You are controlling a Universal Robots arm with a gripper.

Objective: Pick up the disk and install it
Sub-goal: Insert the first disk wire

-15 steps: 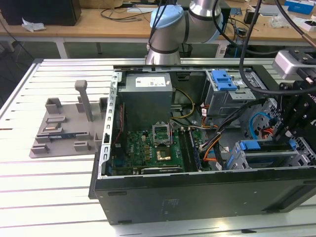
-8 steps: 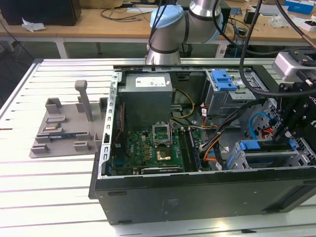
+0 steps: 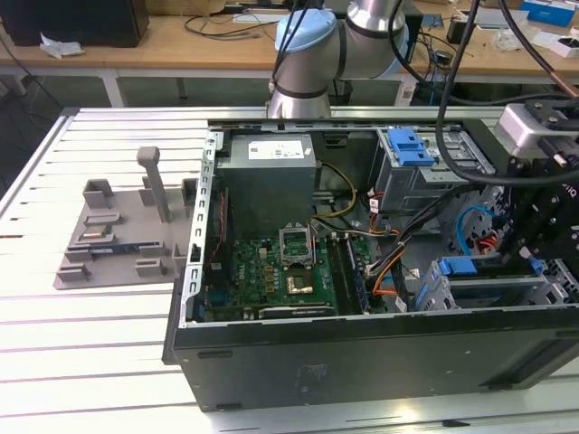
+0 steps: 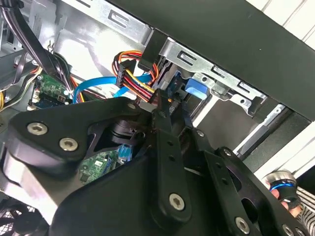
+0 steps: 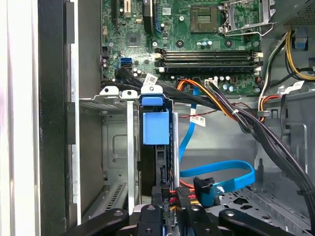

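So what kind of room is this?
Probably a robotics lab or workshop: an open computer case lies on a slatted metal table, a robot arm stands behind it, and cluttered wooden benches line the back.

The disk (image 5: 156,129) sits slotted into a metal drive cage, left of centre in the first wrist view, with its bright blue carrier end and tab facing the camera. In the exterior view the blue carrier (image 3: 459,267) shows at the lower right, inside the open computer case. In the second wrist view its blue tab (image 4: 194,88) peeks from the cage at upper centre.
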